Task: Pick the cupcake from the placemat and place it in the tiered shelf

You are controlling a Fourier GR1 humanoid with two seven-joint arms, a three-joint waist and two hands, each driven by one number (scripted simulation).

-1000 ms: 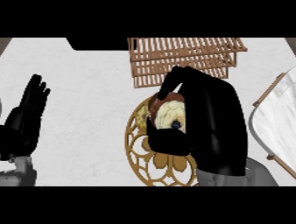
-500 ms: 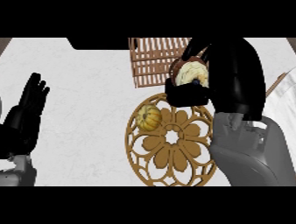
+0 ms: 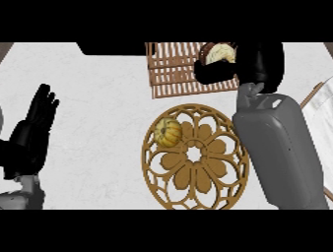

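Your wooden shelf sits beyond the round placemat. Over the shelf, your right hand curls around the cupcake. It's likely light and soft, so hold the base, not the top. Your left hand rests open.

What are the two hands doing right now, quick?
Left hand: open, resting at the left edge, holding nothing.
Right hand: curled round the cupcake, over the tiered shelf.

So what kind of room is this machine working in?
Probably a kitchen: a pale marbled counter, a wooden slatted tiered shelf, a gold cut-out placemat, and a cupcake in the right hand.
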